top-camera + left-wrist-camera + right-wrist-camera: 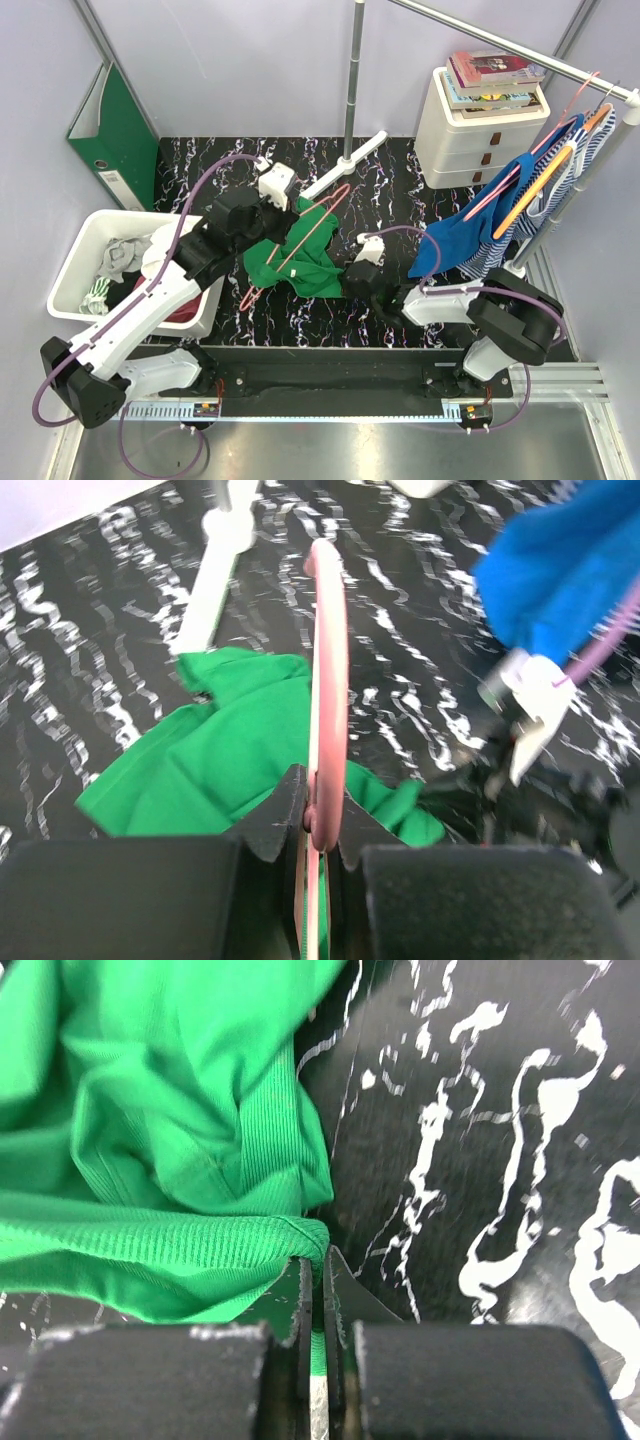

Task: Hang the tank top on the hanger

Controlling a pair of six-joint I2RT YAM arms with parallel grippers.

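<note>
Bottom centre, your right gripper (316,1290) pinches the tank top (150,1110) edge; your left gripper (318,825) clamps the hanger (328,660). Next, I judge: slide it inside the fabric.

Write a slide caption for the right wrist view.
Right arm's fingers pinched shut on a fold of the bright green fabric tank top, over the black, white-veined tabletop.

Plain bright green on the tank top (285,268), finely ribbed up close. Salmon pink on the hanger (328,680). Black with white marbled streaks across the counter (400,180). Solid blue on the hung garment (465,235), blue-and-white bands on the striped garment (580,165). Orange on the second hanger (540,185). Dark green on the folder (120,135), white on the bin (75,265).
</note>
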